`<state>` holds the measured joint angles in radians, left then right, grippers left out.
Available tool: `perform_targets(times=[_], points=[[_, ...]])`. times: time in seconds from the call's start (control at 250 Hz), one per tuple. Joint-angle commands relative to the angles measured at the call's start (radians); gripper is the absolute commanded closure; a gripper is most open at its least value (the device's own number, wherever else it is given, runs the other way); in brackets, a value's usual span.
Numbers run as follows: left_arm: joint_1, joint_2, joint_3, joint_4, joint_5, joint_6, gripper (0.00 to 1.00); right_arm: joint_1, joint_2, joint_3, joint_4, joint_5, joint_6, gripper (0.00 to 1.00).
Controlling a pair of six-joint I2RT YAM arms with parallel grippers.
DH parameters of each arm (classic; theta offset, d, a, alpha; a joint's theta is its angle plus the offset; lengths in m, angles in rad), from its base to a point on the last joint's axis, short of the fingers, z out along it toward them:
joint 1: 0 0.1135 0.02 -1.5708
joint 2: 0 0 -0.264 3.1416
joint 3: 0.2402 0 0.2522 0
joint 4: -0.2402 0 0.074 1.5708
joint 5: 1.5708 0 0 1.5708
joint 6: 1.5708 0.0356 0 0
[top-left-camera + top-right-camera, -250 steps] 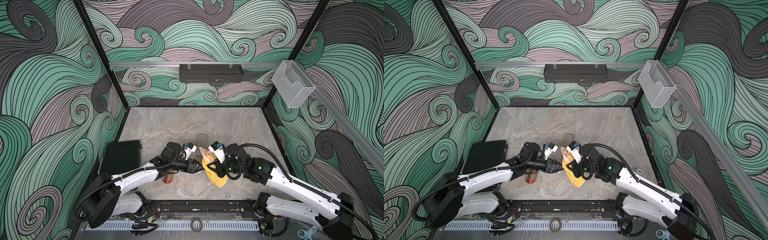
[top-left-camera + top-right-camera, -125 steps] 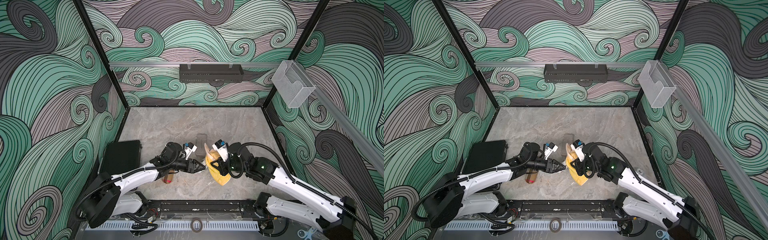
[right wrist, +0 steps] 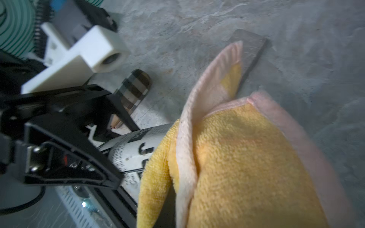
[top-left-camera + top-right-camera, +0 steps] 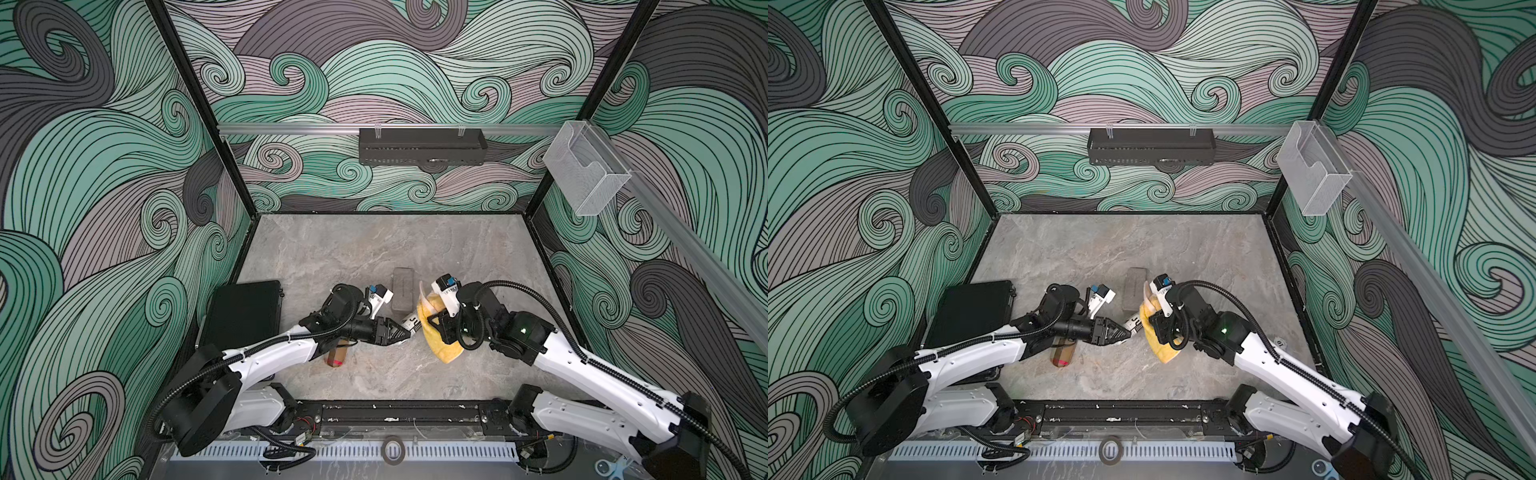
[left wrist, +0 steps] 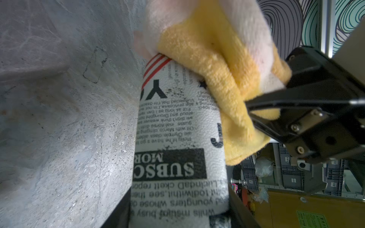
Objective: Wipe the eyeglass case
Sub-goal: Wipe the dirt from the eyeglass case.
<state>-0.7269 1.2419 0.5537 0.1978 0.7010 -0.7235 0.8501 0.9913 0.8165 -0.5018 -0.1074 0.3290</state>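
Wiping looks under way: the left tool [image 4: 399, 332] is clamped on one end of the white newspaper-print eyeglass case [image 5: 177, 138], held over the grey stone worktop [image 4: 374, 249] near the middle of its front edge, while the right tool [image 5: 256, 110], pinched tight on the fluffy yellow pink-bordered cloth [image 3: 246, 158], presses it over the far end. Printed length nearer the left tool lies bare, probably already rubbed. Both top views give only a sliver of case; the left wrist view shows cloth touching it.
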Motion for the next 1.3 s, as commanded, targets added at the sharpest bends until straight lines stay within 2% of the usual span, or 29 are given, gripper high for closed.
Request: perform_targets(times=[0.0, 0.048, 0.2, 0.28, 0.344, 0.475, 0.643, 0.719, 0.855, 0.911, 0.999, 1.079, 1.127, 1.207, 1.294], points=[[0.002, 0.001, 0.020, 0.070, 0.028, 0.014, 0.59, 0.035, 0.001, -0.019, 0.104, -0.231, -0.030, 1.00], [0.002, -0.004, 0.020, 0.062, 0.026, 0.023, 0.59, 0.036, 0.002, -0.026, 0.108, -0.227, -0.025, 1.00], [0.002, -0.030, 0.005, 0.046, 0.012, 0.030, 0.59, 0.007, 0.007, -0.003, -0.058, 0.185, 0.035, 1.00], [0.001, -0.041, -0.004, 0.045, 0.007, 0.028, 0.59, -0.047, 0.001, 0.001, -0.110, 0.255, 0.071, 1.00], [0.002, -0.046, -0.009, 0.045, 0.006, 0.029, 0.59, -0.060, -0.004, 0.004, -0.100, 0.208, 0.059, 1.00], [0.001, -0.045, -0.009, 0.050, 0.007, 0.026, 0.59, -0.039, -0.023, -0.012, 0.030, -0.073, 0.004, 1.00], [0.001, -0.057, -0.012, 0.047, 0.006, 0.026, 0.59, 0.024, -0.007, -0.010, 0.125, -0.295, -0.020, 1.00], [0.002, -0.066, -0.014, 0.040, 0.005, 0.031, 0.59, 0.027, 0.010, -0.008, 0.100, -0.232, -0.013, 1.00], [0.000, -0.098, -0.028, 0.027, -0.002, 0.037, 0.59, -0.003, 0.033, 0.014, -0.060, 0.163, 0.035, 1.00], [0.001, -0.110, -0.033, 0.020, -0.004, 0.042, 0.59, -0.062, 0.058, 0.033, -0.134, 0.241, 0.076, 1.00], [0.000, -0.123, -0.038, 0.012, -0.008, 0.047, 0.59, -0.107, 0.054, 0.027, -0.121, 0.168, 0.064, 1.00], [0.001, -0.131, -0.040, 0.009, -0.009, 0.049, 0.59, -0.102, 0.027, 0.002, -0.011, -0.010, 0.038, 1.00], [0.001, -0.130, -0.038, 0.008, -0.010, 0.047, 0.59, -0.078, 0.012, -0.003, 0.040, -0.083, 0.022, 1.00], [0.000, -0.127, -0.033, 0.005, -0.012, 0.046, 0.59, -0.010, -0.013, 0.001, 0.084, -0.122, -0.015, 1.00], [0.000, -0.116, -0.028, 0.000, -0.014, 0.047, 0.59, 0.013, -0.023, -0.010, 0.129, -0.211, -0.021, 1.00]])
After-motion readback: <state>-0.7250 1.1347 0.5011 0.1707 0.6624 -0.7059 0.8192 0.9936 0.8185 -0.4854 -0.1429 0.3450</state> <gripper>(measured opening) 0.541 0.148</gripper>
